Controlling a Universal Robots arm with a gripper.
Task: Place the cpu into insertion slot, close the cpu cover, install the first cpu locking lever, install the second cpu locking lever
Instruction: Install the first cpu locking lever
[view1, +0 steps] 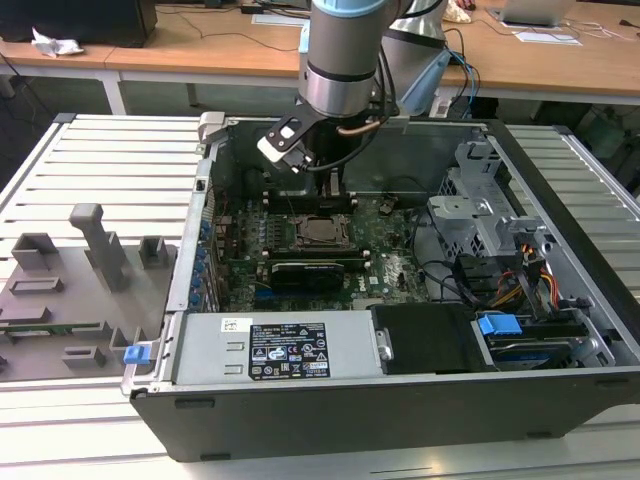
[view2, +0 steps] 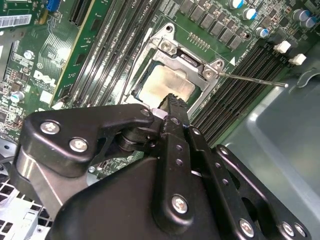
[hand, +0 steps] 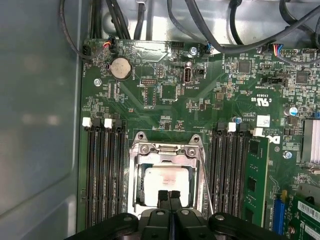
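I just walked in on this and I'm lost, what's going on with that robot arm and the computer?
A robot arm is reaching into an open computer case, working at the processor socket. The cpu lies in place with the cpu cover down over its edges. The gripper, shut and empty, hovers right over the chip. One thin locking lever juts out to the side, seemingly not latched.
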